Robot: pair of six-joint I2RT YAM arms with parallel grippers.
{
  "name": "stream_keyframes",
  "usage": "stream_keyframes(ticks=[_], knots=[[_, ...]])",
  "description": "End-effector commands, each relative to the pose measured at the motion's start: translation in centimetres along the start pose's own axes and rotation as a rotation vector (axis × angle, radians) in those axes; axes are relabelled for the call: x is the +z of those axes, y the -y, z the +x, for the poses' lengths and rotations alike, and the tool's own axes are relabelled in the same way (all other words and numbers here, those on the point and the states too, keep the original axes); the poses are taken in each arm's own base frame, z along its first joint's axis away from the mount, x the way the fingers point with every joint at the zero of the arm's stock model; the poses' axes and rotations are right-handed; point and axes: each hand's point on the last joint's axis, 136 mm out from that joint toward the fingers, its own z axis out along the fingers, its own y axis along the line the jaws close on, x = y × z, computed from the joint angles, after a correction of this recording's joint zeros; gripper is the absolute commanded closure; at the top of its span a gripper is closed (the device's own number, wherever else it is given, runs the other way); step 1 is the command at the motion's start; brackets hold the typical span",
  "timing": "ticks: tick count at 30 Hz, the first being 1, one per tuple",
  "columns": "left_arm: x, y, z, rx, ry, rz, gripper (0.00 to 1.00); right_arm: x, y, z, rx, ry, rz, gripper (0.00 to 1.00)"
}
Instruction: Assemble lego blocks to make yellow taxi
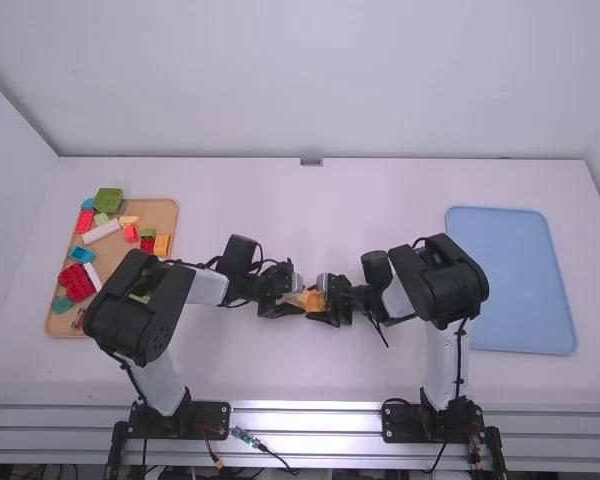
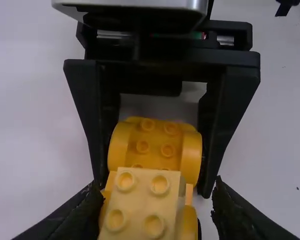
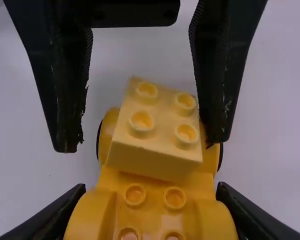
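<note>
Although the car [image 3: 155,210], pinched by the right tool [image 2: 152,189] over the surface [image 1: 330,385], looks mostly built, its crooked top block [image 3: 152,161], inside the spread left tool [image 3: 143,142], may need to be pushed down.

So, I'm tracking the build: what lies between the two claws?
The orange-yellow base with the pale yellow block on top of it; both wrist views show this.

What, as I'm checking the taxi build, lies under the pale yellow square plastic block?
Under the pale yellow square block is a darker orange-yellow plastic car base with rounded sides. Some base studs show beyond the block; those directly beneath are covered, if any.
</note>
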Motion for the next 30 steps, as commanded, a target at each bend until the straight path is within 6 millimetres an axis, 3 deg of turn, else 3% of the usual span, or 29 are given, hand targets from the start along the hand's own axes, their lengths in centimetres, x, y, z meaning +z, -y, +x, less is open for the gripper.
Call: stream_keyframes(ticks=[1,6,9,11,14,17,19,23,26,30], knots=[[0.0,-0.2,1.0,-0.023,-0.051,-0.026,0.39,0.1,0.2,0.8,0.015,-0.028,0.016,0.34],[-0.8,-1.4,-0.2,-0.046,-0.024,-0.073,0.28,0.1,0.2,0.8,0.016,-0.029,0.016,0.33],[-0.8,-1.4,-0.1,-0.048,-0.028,-0.072,0.27,0.1,0.2,0.7,0.015,-0.028,0.016,0.33],[-0.9,-1.3,0.0,-0.053,-0.031,-0.07,0.27,0.1,0.2,0.7,0.014,-0.027,0.016,0.32],[-0.7,-0.9,0.0,-0.036,-0.037,-0.057,0.28,0.1,0.2,0.7,0.015,-0.027,0.015,0.21],[-0.6,-0.8,0.0,-0.001,-0.036,-0.051,0.39,0.1,0.2,0.6,0.012,-0.024,0.014,0.16],[-0.6,-0.9,-0.1,-0.006,-0.032,-0.055,0.39,0.1,0.3,0.6,0.011,-0.023,0.014,0.15],[-0.6,-0.9,-0.1,-0.007,-0.033,-0.054,0.38,0.5,0.5,0.2,0.035,-0.018,0.009,0.24],[-0.7,-0.9,-0.1,-0.007,-0.033,-0.055,0.37,0.6,1.1,0.2,0.065,-0.028,0.025,0.39],[-0.6,-0.8,-0.2,-0.007,-0.026,-0.05,0.36,0.6,0.9,0.2,0.061,-0.028,0.024,0.44]])
